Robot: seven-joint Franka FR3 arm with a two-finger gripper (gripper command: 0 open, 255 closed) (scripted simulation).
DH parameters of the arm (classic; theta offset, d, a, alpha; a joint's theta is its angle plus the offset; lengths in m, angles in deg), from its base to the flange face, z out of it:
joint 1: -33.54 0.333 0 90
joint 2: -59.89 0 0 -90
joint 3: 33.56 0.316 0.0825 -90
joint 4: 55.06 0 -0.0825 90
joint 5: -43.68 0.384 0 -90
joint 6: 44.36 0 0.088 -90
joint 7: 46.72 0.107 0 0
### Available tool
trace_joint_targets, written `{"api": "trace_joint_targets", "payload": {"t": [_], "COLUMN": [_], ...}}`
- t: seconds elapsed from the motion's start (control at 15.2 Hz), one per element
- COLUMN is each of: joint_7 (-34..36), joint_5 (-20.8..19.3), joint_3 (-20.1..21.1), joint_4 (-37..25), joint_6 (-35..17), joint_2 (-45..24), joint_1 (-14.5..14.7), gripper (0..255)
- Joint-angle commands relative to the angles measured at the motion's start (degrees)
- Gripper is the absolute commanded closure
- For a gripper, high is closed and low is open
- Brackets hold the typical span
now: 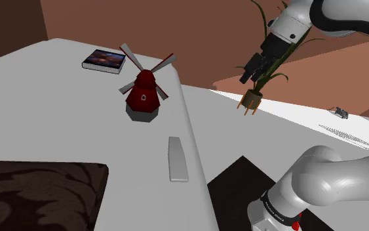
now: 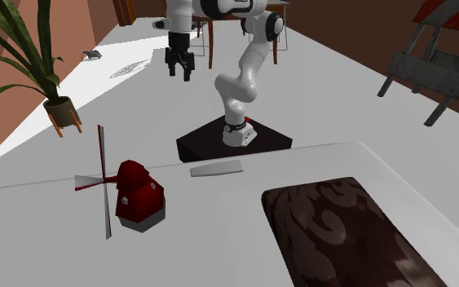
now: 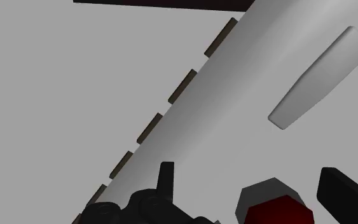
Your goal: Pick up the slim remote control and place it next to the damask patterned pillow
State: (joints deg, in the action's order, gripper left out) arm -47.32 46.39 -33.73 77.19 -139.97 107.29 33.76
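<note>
Grey remote (image 1: pixel 178 159), flat, near red windmill (image 1: pixel 143 95)

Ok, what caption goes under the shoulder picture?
Open gripper hovers aside; grey remote lies near the red windmill and dark pillow.

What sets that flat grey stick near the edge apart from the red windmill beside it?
The remote is plain pale grey; the windmill is dark red on a grey base. The remote lies flat, while the windmill stands upright with its blades spread. The remote is slim and low; the windmill is bulkier and taller. Both rest on the same white surface, and the pincer touches neither.
</note>
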Motion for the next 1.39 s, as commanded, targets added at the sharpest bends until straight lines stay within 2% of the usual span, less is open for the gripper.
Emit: {"api": "trace_joint_targets", "payload": {"t": [0.0, 0.66, 0.99, 1.32], "joint_7": [0.0, 20.1, 30.3, 40.7], "joint_5": [0.0, 6.7, 10.1, 12.5], "joint_3": [0.0, 13.2, 20.2, 27.6], "joint_4": [0.0, 11.3, 13.8, 14.1], "joint_6": [0.0, -10.1, -16.1, -22.8], "joint_2": [0.0, -2.1, -7.1, -15.0], "joint_1": [0.0, -0.6, -0.8, -1.8], "gripper": [0, 0, 0, 0]}}
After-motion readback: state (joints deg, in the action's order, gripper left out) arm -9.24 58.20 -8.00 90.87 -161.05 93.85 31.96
